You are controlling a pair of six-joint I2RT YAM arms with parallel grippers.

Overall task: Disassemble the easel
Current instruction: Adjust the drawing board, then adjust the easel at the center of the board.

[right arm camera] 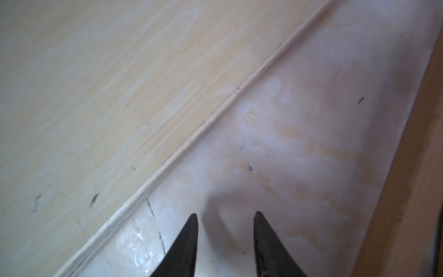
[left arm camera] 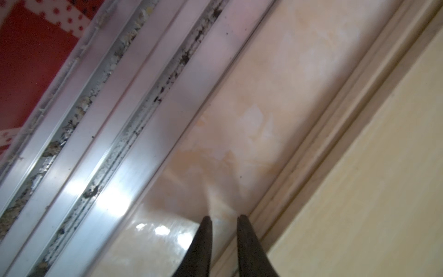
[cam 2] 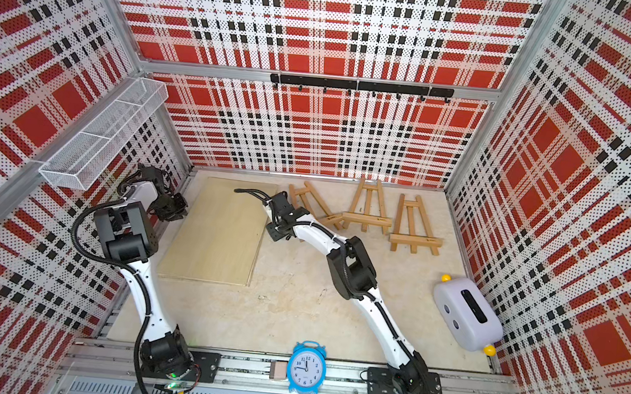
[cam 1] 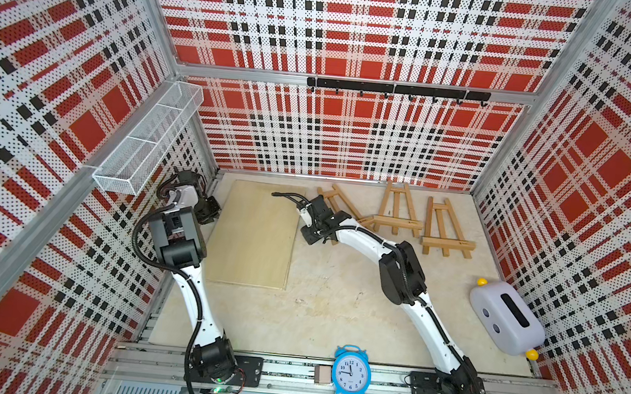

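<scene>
Three small wooden easels lie flat at the back of the table in both top views: the left one, the middle one and the right one. A pale plywood board lies flat to their left. My right gripper hangs low over the bare strip between the board's right edge and the left easel; in the right wrist view it is open and empty, with the board on one side and easel wood on the other. My left gripper sits by the board's left edge, its fingers slightly open and empty.
A white toaster-like box lies at the right edge of the table. A blue alarm clock stands on the front rail. A wire basket hangs on the left wall and a black hook rail on the back wall. An aluminium frame rail runs beside the left gripper.
</scene>
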